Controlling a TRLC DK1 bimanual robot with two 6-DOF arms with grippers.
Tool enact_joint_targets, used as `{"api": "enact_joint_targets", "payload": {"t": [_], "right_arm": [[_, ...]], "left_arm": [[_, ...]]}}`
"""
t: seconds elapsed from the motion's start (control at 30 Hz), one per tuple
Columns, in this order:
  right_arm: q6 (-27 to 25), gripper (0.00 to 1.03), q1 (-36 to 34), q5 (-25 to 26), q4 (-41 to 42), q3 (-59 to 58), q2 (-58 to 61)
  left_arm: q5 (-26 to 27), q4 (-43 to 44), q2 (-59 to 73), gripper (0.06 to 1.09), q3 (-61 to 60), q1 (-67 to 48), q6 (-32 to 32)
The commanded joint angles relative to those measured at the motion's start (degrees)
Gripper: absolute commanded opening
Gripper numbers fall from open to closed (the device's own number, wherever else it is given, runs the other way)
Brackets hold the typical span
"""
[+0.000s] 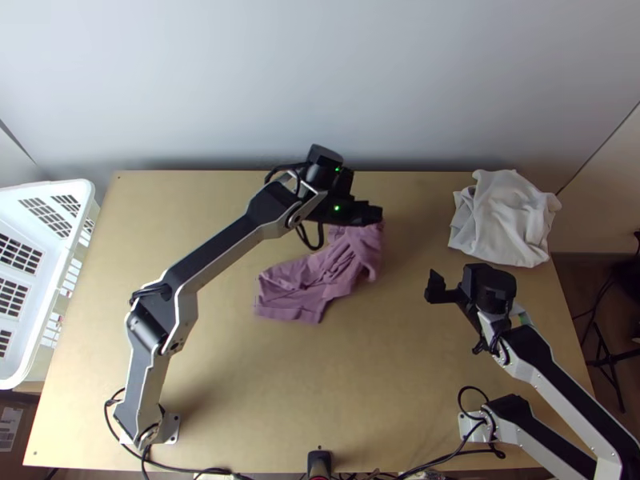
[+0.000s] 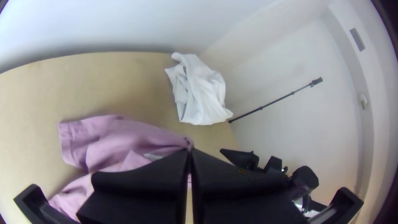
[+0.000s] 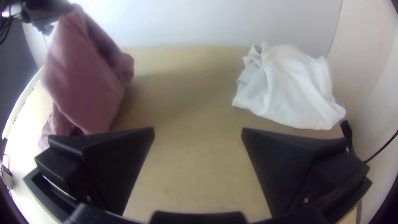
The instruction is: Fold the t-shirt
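The place looked like a robotics lab or a small robot test room. A left robot arm [image 1: 228, 250] and a right robot arm [image 1: 564, 394] stood mounted at a light wooden table [image 1: 264, 392], with black cables [image 1: 172, 467] running along its near edge. Around them were a plain pale wall [image 1: 320, 80], a white plastic basket [image 1: 86, 192] and a thin dark pole [image 2: 276, 101].

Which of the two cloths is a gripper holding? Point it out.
The pink one: the left gripper pinches it and holds part of it raised, while the white cloth lies bunched, ungripped.
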Motion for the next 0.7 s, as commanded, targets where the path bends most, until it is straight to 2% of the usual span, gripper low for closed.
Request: {"api": "enact_joint_targets", "payload": {"t": [0.0, 0.17, 0.43, 0.53, 0.67], "right_arm": [[0.1, 0.98, 0.24, 0.02, 2.81, -1.98, 0.11], [1.6, 0.98, 1.29, 0.02, 3.69, -2.86, 0.81], [2.56, 0.98, 2.17, 0.02, 3.69, -3.74, 0.37], [3.0, 0.98, 2.34, 0.02, 4.04, -4.01, 0.37], [4.5, 0.98, 3.31, 0.02, 5.71, -4.36, 1.25]], "left_arm": [[-1.96, 6.16, 5.95, 0.09, 7.49, 0.32, -4.32], [-3.9, 10.21, 8.76, 0.09, 8.55, 0.32, -6.25], [-23.32, 13.28, 12.54, 0.09, 8.37, 5.16, -5.9], [-25.52, 13.63, 14.56, 0.09, 8.37, 8.41, -3.44], [-25.69, 11.7, 16.76, 0.1, 7.58, 13.07, -1.33]]}}
